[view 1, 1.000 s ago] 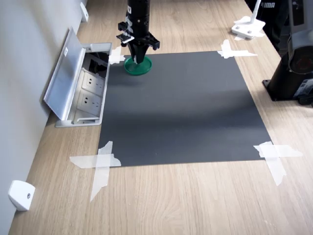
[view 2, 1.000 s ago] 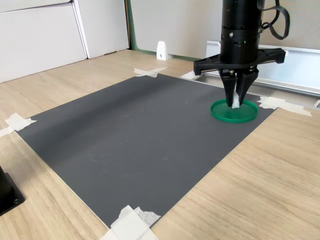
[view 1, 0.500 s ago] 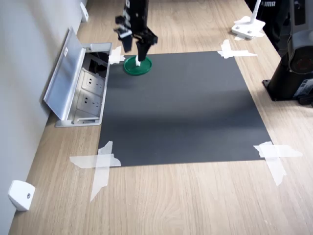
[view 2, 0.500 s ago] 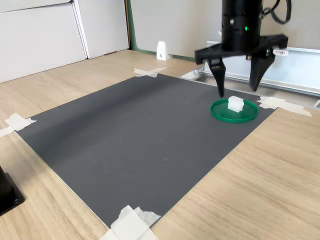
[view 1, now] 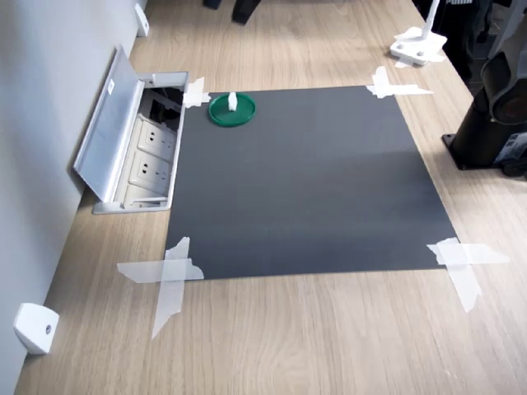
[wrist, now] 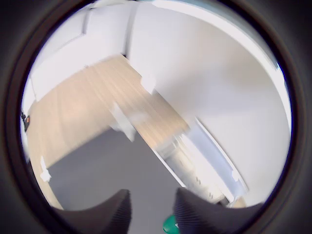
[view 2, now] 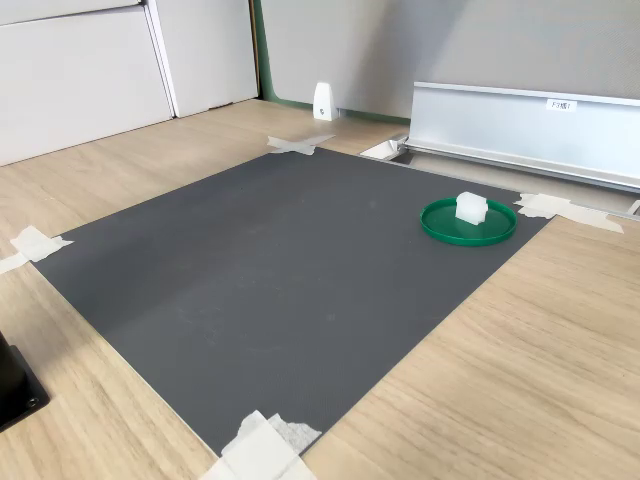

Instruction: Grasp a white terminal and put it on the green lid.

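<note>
In the first exterior view, the open socket box (view 1: 140, 148) sits at the left. Right of it, the green lid (view 1: 231, 110) lies on the dark mat (view 1: 305, 181), with the white terminal (view 1: 233, 101) upright on it. In the wrist view, the pincer (wrist: 151, 212) is empty, jaws apart.

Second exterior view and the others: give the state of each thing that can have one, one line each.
terminal: resting on the lid, free of the gripper.
lid: flat on the mat's corner, holding the terminal.
gripper: open, empty, lifted clear of the scene.
socket box cover: flipped open, sockets exposed.
mat: flat, taped at its corners.
</note>
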`<state>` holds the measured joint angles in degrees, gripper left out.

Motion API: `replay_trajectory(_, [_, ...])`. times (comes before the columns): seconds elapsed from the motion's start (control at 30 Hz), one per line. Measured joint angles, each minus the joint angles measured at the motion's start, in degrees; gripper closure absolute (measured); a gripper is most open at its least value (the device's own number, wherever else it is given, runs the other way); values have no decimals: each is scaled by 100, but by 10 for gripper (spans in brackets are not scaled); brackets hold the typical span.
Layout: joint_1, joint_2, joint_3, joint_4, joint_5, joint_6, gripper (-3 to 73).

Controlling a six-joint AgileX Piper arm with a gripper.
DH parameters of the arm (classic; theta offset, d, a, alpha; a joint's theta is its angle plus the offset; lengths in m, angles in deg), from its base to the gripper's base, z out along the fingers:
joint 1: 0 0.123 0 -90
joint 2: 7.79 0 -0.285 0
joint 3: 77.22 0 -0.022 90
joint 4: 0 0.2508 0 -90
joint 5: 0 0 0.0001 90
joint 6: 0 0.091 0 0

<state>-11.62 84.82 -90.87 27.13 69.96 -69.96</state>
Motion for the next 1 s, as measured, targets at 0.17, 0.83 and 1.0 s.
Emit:
replay_trajectory(0.17, [489,-849,30,317,59,66,642])
replay_trajectory(0.83, [1191,-5571,4950,-937,-2596,3792,701])
replay_trajectory(1.0, [823,-6443,6037,-1469,-3219,5547,702])
